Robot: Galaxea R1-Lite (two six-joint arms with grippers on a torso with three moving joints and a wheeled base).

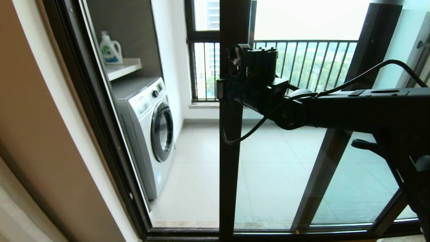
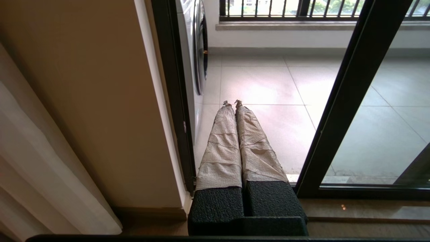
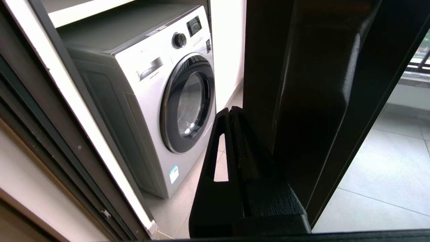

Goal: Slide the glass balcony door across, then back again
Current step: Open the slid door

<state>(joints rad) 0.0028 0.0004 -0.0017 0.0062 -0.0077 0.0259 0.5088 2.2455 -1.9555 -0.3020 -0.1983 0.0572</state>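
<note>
a: how far along am i with the glass balcony door?

b: from the head view i judge it partway. the door's dark upright stands about mid-opening, with a bare gap between it and the left jamb. through that gap i see the washing machine and the detergent bottle on the shelf directly, not through glass. i can't say which stroke this is, across or back. at least some of the sliding is left.

a: and where's the door relative to the right gripper?

b: just beside it. in the right wrist view the fingers are pressed together, nothing between them, lying on the gap side of the upright, right against it or very nearly. i can't tell whether they touch. the dark bar in front of the upright there may be the handle, though i'm not certain.

a: the other arm?

b: the left gripper is low by the jamb, its wrapped fingers together and empty, pointing level toward the balcony. idle, by my reading.
</note>
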